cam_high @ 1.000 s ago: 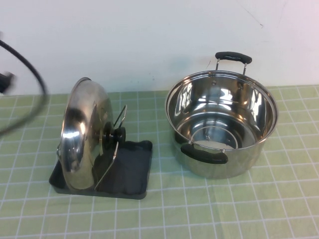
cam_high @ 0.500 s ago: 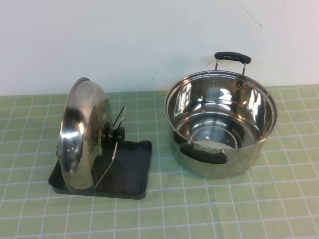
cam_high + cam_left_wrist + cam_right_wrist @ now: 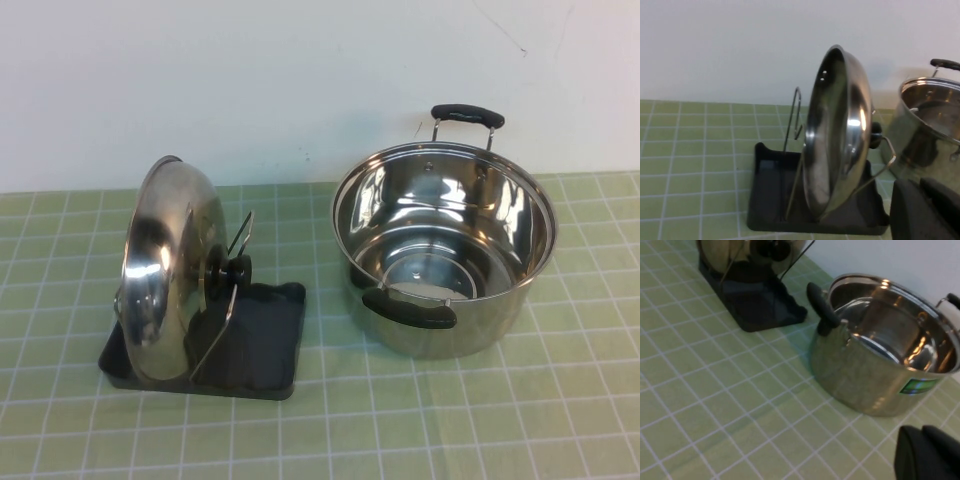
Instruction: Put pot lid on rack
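Observation:
The shiny steel pot lid (image 3: 165,270) stands on edge in the small black rack (image 3: 265,340), leaning between the wire prongs, with its black knob (image 3: 232,270) facing the pot. The left wrist view shows the lid (image 3: 840,135) upright in the rack (image 3: 772,195). My left gripper (image 3: 919,183) is shut and empty, set back from the rack and the pot. My right gripper (image 3: 921,429) is shut and empty, high over the mat on the near side of the pot, far from the rack (image 3: 755,300). Neither gripper shows in the high view.
A deep steel pot (image 3: 445,250) with two black handles stands open and empty right of the rack; it also shows in the right wrist view (image 3: 880,345). A green checked mat (image 3: 400,420) covers the table. A white wall runs along the back.
A blurred black cable and arm part at the high view's left edge one second ago has gone out of view. The lid, rack and pot have not moved.

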